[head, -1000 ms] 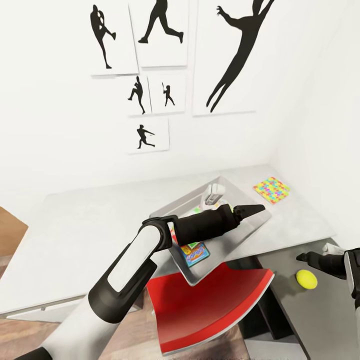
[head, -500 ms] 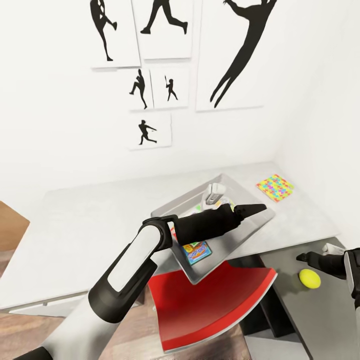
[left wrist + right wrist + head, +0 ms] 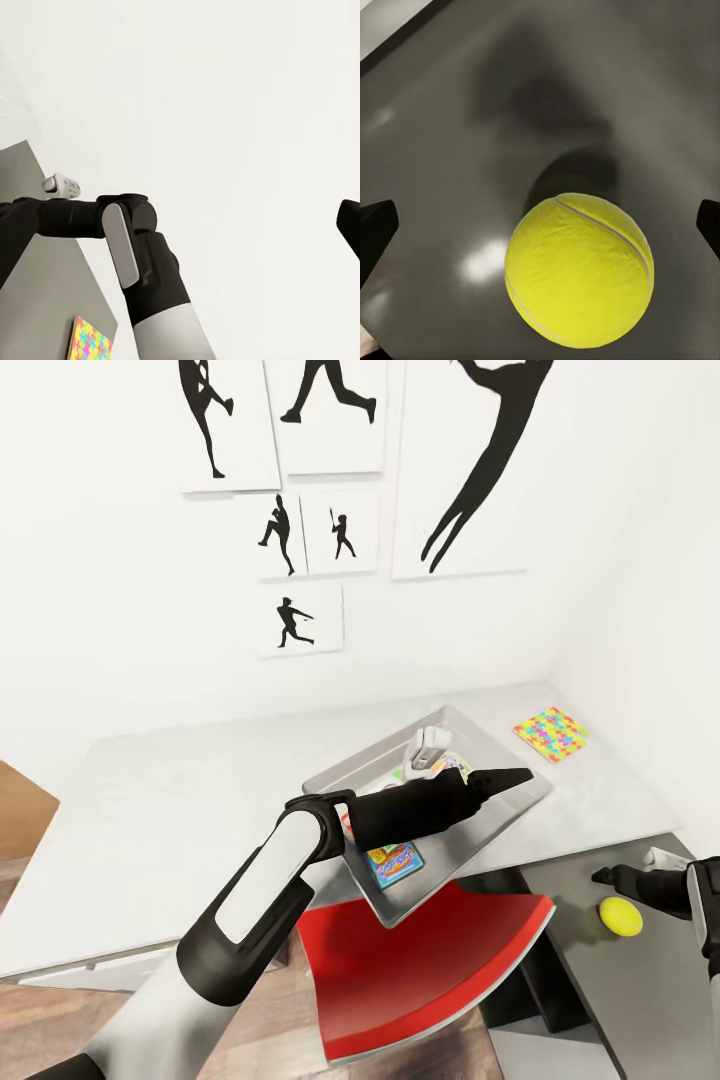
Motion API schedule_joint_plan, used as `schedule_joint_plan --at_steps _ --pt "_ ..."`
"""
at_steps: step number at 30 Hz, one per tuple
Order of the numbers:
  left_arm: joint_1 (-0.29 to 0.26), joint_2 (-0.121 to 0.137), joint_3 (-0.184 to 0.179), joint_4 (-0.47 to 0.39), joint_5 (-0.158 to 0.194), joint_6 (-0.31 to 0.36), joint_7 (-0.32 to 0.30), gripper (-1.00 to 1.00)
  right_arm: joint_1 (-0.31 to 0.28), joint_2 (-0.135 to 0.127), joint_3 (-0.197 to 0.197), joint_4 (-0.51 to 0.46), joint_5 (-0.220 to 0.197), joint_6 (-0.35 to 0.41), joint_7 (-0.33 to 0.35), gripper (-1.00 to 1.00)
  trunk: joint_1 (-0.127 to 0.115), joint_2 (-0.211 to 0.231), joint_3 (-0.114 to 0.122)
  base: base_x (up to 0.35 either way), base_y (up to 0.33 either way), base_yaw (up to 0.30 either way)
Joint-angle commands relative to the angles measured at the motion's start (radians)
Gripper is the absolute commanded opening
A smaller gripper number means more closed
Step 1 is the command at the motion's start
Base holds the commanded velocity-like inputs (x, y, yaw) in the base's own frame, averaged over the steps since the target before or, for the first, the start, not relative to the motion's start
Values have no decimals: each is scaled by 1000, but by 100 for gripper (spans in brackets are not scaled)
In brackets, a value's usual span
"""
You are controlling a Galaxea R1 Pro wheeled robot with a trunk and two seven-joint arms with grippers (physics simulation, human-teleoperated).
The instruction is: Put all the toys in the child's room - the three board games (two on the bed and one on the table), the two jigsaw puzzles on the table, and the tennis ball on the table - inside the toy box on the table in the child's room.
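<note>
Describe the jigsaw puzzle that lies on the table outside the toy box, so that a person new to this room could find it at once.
Start at the long light grey table under the black silhouette pictures. Beyond the pale grey toy box, toward the far corner by the wall, lies the jigsaw puzzle. It is a flat square slab of bright interlocking pieces, alone on the bare top.

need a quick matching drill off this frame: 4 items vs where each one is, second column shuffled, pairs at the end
Items:
1. tennis ball
2. jigsaw puzzle
3. toy box
4. right gripper

Places:
A. light grey tabletop, beside the toy box
B. under the left arm's gripper
C. dark grey wing of the table
D. open, over the tennis ball

Pairs: 1-C, 2-A, 3-B, 4-D
</note>
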Motion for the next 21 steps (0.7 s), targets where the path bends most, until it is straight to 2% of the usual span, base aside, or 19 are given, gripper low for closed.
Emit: schedule_joint_plan --at_steps 1,21 --pt "-1 0 0 -1 11 2 9 100 -1 0 -2 -1 11 3 10 100 1 -2 -2 0 0 3" --pt "-1 1 0 -1 11 2 9 100 -1 -1 -3 0 10 3 10 100 1 -2 -2 0 0 0"
